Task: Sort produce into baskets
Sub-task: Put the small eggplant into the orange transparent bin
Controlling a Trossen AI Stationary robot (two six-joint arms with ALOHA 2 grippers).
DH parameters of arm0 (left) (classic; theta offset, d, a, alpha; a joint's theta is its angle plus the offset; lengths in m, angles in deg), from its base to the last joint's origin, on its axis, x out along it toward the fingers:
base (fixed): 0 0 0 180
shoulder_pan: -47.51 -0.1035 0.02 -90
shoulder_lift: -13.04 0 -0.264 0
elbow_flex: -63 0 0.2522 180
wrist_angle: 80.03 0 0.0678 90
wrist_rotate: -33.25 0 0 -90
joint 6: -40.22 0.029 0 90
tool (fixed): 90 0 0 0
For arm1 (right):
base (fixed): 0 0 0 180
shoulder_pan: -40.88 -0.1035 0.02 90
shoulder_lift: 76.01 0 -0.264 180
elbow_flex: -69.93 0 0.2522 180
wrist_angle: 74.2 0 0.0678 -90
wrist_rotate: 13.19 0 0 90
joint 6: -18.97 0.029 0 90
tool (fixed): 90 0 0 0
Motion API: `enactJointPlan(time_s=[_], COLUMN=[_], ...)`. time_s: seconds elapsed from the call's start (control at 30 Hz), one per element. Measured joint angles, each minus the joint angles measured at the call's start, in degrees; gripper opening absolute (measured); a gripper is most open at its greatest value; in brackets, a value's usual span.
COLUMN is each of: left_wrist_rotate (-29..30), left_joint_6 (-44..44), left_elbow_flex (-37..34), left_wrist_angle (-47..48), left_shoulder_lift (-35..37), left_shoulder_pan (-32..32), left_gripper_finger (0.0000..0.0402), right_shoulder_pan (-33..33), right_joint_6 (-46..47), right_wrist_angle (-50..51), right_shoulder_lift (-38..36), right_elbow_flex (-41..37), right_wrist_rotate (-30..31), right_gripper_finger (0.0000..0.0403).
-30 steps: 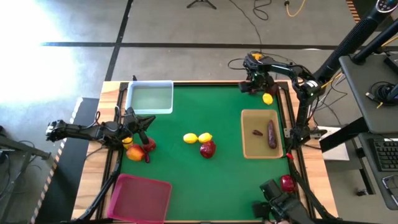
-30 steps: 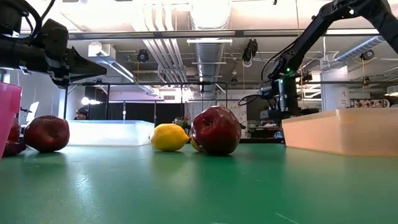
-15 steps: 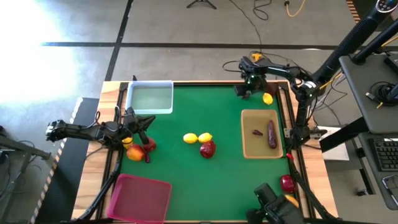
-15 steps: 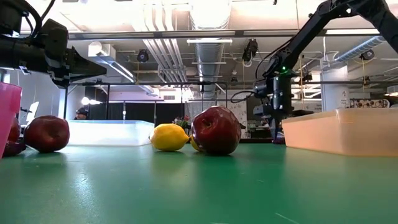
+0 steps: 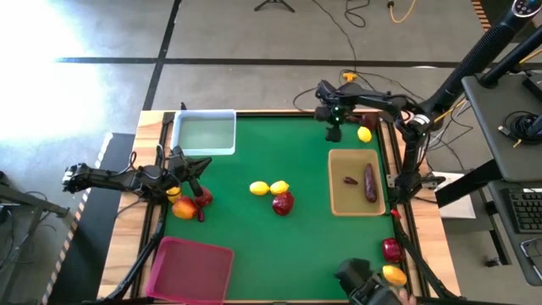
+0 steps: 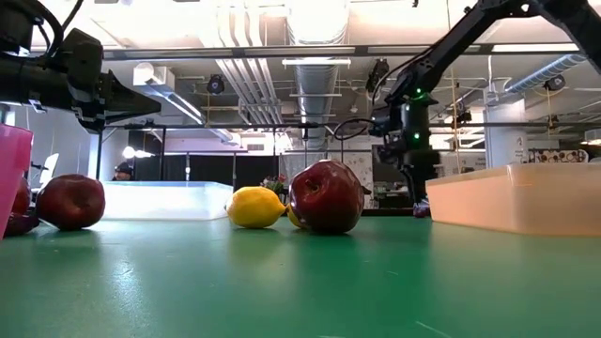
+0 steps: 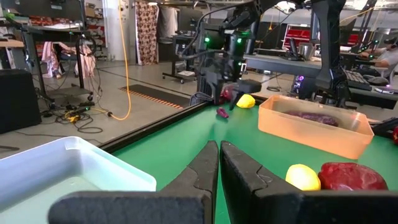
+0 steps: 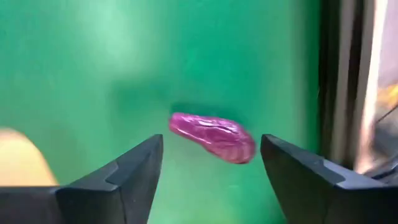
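Observation:
My right gripper (image 5: 333, 130) hangs open, pointing down, over the table's far edge, left of a lone lemon (image 5: 364, 134). In the right wrist view a small dark purple piece (image 8: 212, 137) lies on the green mat below, between the two fingers and clear of both. The tan tray (image 5: 356, 205) holds two purple pieces (image 5: 369, 182). Two lemons (image 5: 269, 187) and a red apple (image 5: 283, 202) lie mid-table. My left gripper (image 7: 219, 155) waits shut at the left edge, above a red-orange fruit (image 5: 183, 208) and a red one (image 5: 203, 197).
A clear bin (image 5: 204, 133) stands at the far left corner and a magenta-pink bin (image 5: 190, 269) at the near left. A red fruit (image 5: 390, 249) and a yellow one (image 5: 394, 274) lie on the mat at the near right, beside a dark object (image 5: 364, 284).
My right gripper has moved along the far edge toward the table's left, away from the lone lemon, and has rolled about its own downward axis. At the near right, the dark object has shifted and a yellow fruit has come into view.

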Motion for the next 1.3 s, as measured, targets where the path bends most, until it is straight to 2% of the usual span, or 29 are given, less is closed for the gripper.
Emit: enactJointPlan(time_s=[0.13,0.27,0.63,0.8,1.0,1.13,1.3], left_wrist_rotate=[0.00,0.00,0.00,0.00,0.00,-0.02,0.00], left_joint_6=[0.00,0.00,0.00,0.00,0.00,0.00,0.00], left_elbow_flex=[-0.01,-0.01,-0.01,-0.01,-0.01,0.00,0.01], left_wrist_angle=[0.01,-0.01,-0.01,0.01,-0.01,-0.01,-0.01], left_shoulder_lift=[0.01,0.01,0.01,0.01,0.01,0.01,0.01], left_shoulder_pan=[0.01,-0.01,0.00,-0.01,-0.01,0.01,0.01], left_gripper_finger=[0.0001,0.0001,0.0001,0.0001,0.0001,0.0001,0.0001], right_shoulder_pan=[-0.72,-1.19,-1.08,-1.05,-0.90,-0.63,-0.60], right_joint_6=[-18.66,-27.09,-29.93,-29.98,-26.30,-23.99,-21.27], right_wrist_angle=[-0.04,-1.41,-3.55,-7.73,-8.94,-8.77,-8.56], right_shoulder_lift=[0.91,0.93,0.93,0.93,0.93,0.93,0.93], right_elbow_flex=[-0.11,-0.11,-3.06,-5.48,-6.21,-6.31,-6.38], right_wrist_rotate=[2.31,4.63,5.35,5.29,5.33,5.33,5.37], right_gripper_finger=[0.0235,0.0220,0.0209,0.0209,0.0205,0.0181,0.0130])
